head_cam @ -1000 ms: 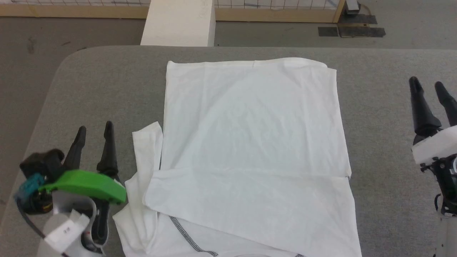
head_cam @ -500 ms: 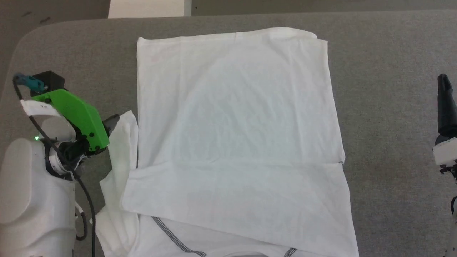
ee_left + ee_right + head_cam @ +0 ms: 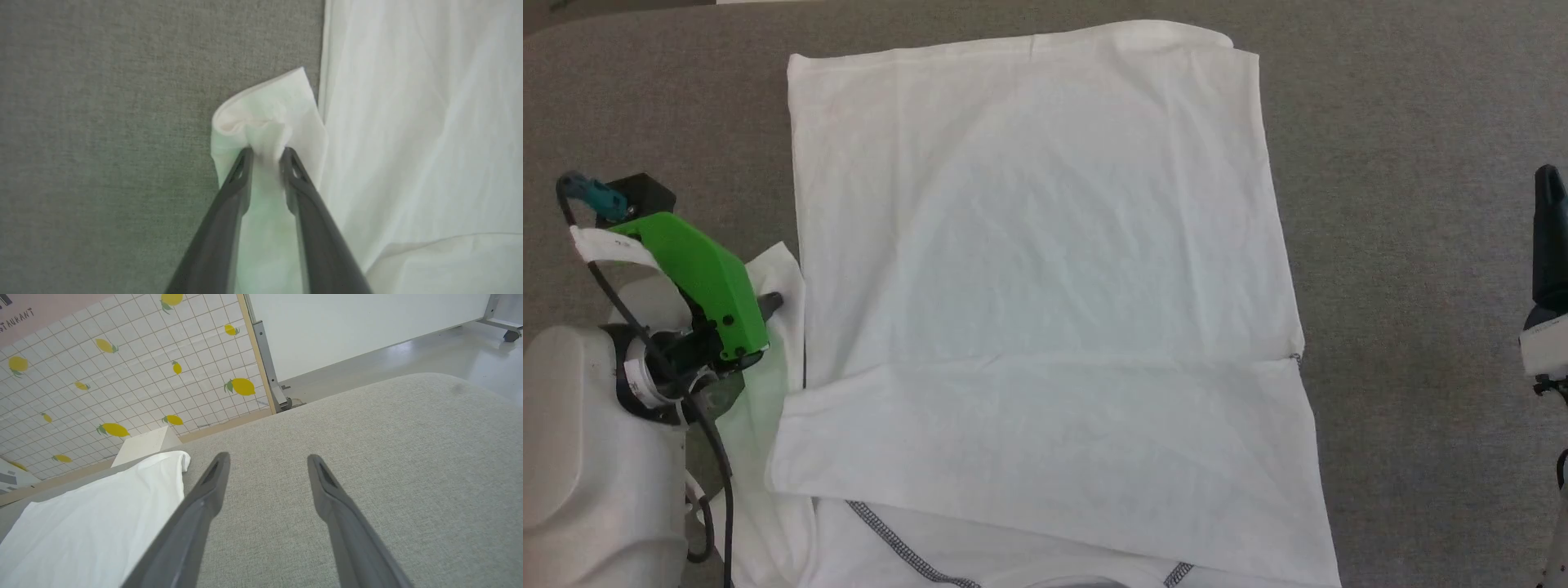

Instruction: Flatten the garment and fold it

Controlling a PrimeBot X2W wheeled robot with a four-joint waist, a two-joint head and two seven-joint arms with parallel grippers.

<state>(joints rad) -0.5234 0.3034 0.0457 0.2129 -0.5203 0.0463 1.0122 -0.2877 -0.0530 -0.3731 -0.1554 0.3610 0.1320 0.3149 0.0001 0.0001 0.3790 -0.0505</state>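
Left gripper (image 3: 266, 154) fingers are clamping a sleeve of the white long-sleeved shirt (image 3: 1037, 245); right gripper (image 3: 267, 461) fingers are hanging apart over the grey fabric table (image 3: 408, 457).

- Left arm (image 3: 580, 465): smooth, rounded, pale grey-white shell, with a black collar at the wrist.
- Green cover (image 3: 703, 278): bright, angular plate above the wrist, with small dark screws.
- Black block (image 3: 645, 189) beside a teal connector (image 3: 596, 194), and a white label strip (image 3: 605, 243) beneath.
- Black cable (image 3: 725, 490) running along the shell.
- Left jaws: two long, tapering dark grey fingers (image 3: 222, 220), each slotted near the tip.
- Right jaws: matching fingers (image 3: 192, 522), with a white block (image 3: 1545, 347) at their base.
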